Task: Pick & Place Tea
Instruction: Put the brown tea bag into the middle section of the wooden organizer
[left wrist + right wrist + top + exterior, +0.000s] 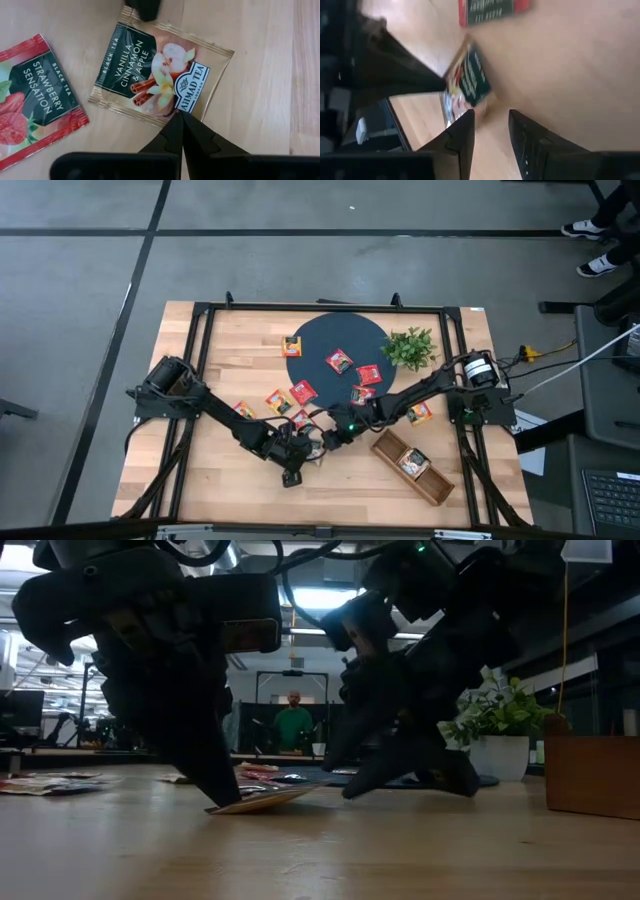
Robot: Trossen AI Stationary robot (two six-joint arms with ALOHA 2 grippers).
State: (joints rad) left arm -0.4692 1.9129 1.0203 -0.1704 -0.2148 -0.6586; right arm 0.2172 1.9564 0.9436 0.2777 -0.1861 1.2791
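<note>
A tan "Vanilla Cinnamon & Apple" tea packet (160, 70) lies on the wooden table near its front middle. In the low view the packet (265, 800) is tipped, one edge on the wood and the opposite edge raised. My left gripper (181, 116) is shut, its tips on the packet's low edge. My right gripper (492, 117) is open at the raised edge, one finger (145, 7) right at that edge. A red strawberry tea packet (35, 95) lies flat beside it. My left gripper presses its shut fingertips down on the packet's edge (175, 111), beside the brand logo. The fingers slant down from the table's left. That edge stays on the wood while the opposite edge (300, 790) stands raised. My right gripper: I cannot tell whether its finger (465, 122) touches the raised edge.
Several more tea packets lie on the dark round mat (320, 335) and on the wood around it. A small green plant (410, 346) stands at the back right. A long wooden tray (430, 483) with one packet in it sits front right. A person (293, 725) stands far behind the table.
</note>
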